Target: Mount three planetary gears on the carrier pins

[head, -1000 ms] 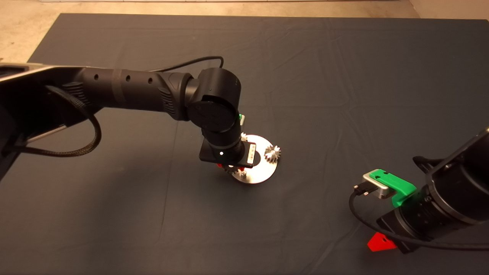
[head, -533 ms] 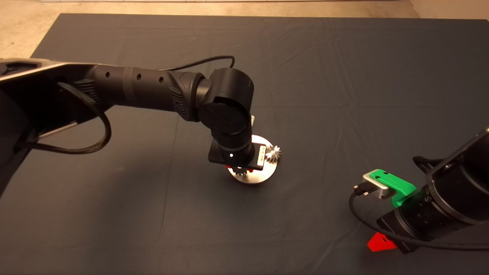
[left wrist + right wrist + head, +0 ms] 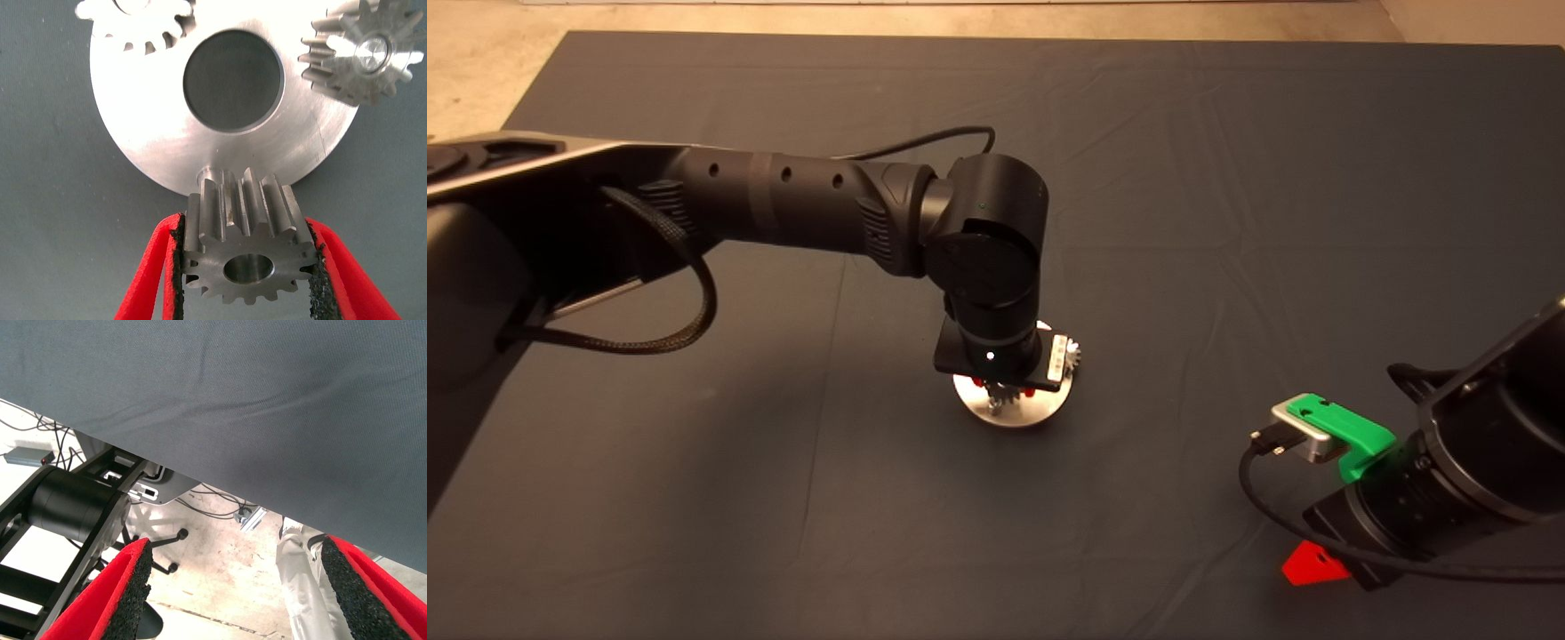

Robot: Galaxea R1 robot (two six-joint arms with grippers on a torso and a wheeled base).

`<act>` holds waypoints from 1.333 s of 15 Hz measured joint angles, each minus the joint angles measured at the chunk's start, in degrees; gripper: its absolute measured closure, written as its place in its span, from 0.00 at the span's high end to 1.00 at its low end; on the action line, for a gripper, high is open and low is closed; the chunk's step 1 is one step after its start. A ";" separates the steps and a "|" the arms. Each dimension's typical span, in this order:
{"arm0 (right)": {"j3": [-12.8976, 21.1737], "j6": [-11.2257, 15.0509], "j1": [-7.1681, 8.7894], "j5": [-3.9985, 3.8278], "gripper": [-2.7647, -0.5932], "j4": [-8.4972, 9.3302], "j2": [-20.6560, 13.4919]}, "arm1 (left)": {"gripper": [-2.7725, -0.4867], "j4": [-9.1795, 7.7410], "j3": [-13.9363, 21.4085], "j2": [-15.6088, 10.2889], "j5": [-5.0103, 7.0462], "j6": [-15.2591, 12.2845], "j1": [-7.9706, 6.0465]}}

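My left gripper (image 3: 245, 230) is shut on a silvery planetary gear (image 3: 248, 248), held by its toothed sides just above the near edge of the shiny carrier disc (image 3: 147, 127). One bare carrier pin (image 3: 208, 175) shows just past the held gear's far edge. Two other gears (image 3: 137, 20) (image 3: 363, 50) sit on the disc on either side of its centre hole. In the head view the left wrist covers most of the disc (image 3: 1033, 411), and the held gear (image 3: 1003, 397) shows under it. My right gripper (image 3: 1316, 564) is parked at the mat's lower right, open and empty.
The dark mat (image 3: 1227, 222) lies bare around the disc. The right wrist view looks past the mat's edge at the floor, with the right gripper (image 3: 233, 550), a person's leg in white (image 3: 300, 580) and black equipment (image 3: 73, 503).
My left arm has moved right with the gear, from the disc's left edge to over its front part. It now hides more of the disc. The right arm has not moved.
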 joint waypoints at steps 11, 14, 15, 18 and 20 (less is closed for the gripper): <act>0.00 -0.02 0.02 0.02 0.59 0.06 0.00 | 0.18 -1.31 -2.56 0.46 0.02 0.68 0.16; 0.00 0.00 0.00 0.00 0.59 0.06 0.00 | 0.18 -1.94 -2.56 0.41 0.00 0.68 0.35; 0.00 0.00 0.00 0.02 0.59 0.06 0.00 | 0.18 -1.99 -2.56 0.30 0.00 0.68 0.83; 0.00 -0.02 0.00 0.02 0.59 0.09 0.02 | 0.18 -2.27 -2.57 0.13 -0.01 0.66 2.42; -0.02 -0.02 0.00 0.00 0.59 0.09 0.00 | 0.18 -2.32 -2.56 -0.09 0.00 0.66 3.01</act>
